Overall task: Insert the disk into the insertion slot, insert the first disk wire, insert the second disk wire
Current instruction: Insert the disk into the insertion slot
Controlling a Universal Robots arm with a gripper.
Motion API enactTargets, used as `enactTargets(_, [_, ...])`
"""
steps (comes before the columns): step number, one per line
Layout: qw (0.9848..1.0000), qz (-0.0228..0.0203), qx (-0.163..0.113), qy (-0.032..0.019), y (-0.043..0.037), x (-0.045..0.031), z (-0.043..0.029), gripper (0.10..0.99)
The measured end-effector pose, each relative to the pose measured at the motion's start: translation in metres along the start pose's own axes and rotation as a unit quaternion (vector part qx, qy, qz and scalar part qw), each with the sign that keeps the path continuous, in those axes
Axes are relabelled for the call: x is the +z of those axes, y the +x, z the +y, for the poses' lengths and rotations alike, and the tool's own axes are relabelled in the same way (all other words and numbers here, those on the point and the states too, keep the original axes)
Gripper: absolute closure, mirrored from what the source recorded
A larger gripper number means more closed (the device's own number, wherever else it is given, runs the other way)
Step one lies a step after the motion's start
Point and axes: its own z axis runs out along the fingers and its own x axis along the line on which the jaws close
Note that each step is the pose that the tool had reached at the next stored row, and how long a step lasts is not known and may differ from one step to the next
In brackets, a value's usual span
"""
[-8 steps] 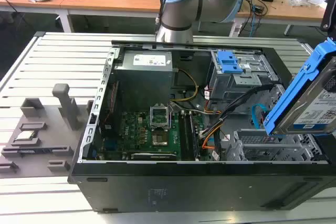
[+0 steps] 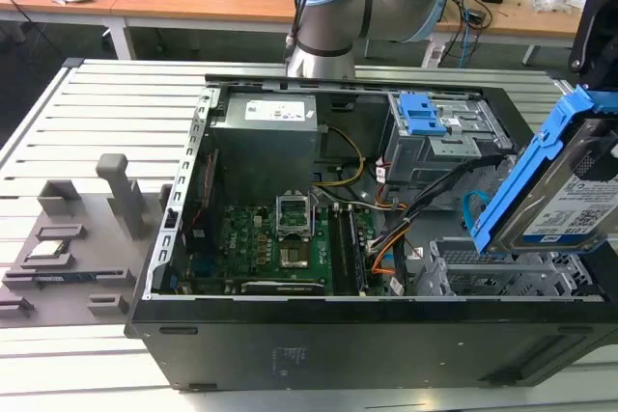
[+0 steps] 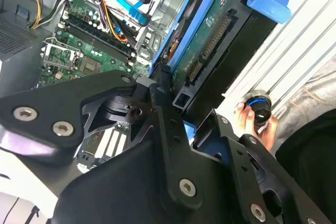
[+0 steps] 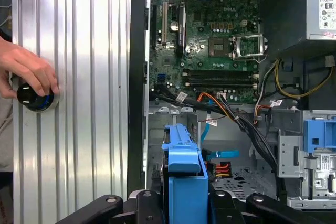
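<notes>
The gripper [image 4: 185,205] is clamped on the disk [image 2: 570,190], its black fingers [image 3: 163,114] pressed against the sides of the disk's blue frame. In the exterior view the disk hangs tilted at that view's right, over a corner of the open computer case [image 2: 290,344]. It is just above the perforated metal slot [image 2: 483,275] and outside it. Inside the case sit a green circuit board [image 2: 275,238], a grey power box [image 2: 266,137], a bigger cage with blue latches [image 2: 435,132] and loose cables [image 2: 386,233]. On the ribbed table [image 4: 89,103] beside the case, a hand [image 4: 29,69] grips a black knob [image 4: 35,98].
</notes>
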Motion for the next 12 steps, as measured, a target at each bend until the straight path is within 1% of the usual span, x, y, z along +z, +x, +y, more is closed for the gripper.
enactTargets(2, [1.0,-0.0001,0.003,0.0,-0.0017,0.0021,0.0009,0.722])
enactTargets(4, [0.9999,-0.0005,0.01,0.0,-0.0031,0.006,0.0021,0.722])
enactTargets(5, [0.9999,-0.0005,0.013,0.0,-0.0045,0.0091,0.0047,0.722])
enactTargets(6, [0.9999,-0.0006,0.013,0.0,-0.005,0.0104,0.0055,0.722])
enactTargets(12, [0.9999,-0.0005,0.013,0.0,-0.0063,0.0151,0.0056,0.722])
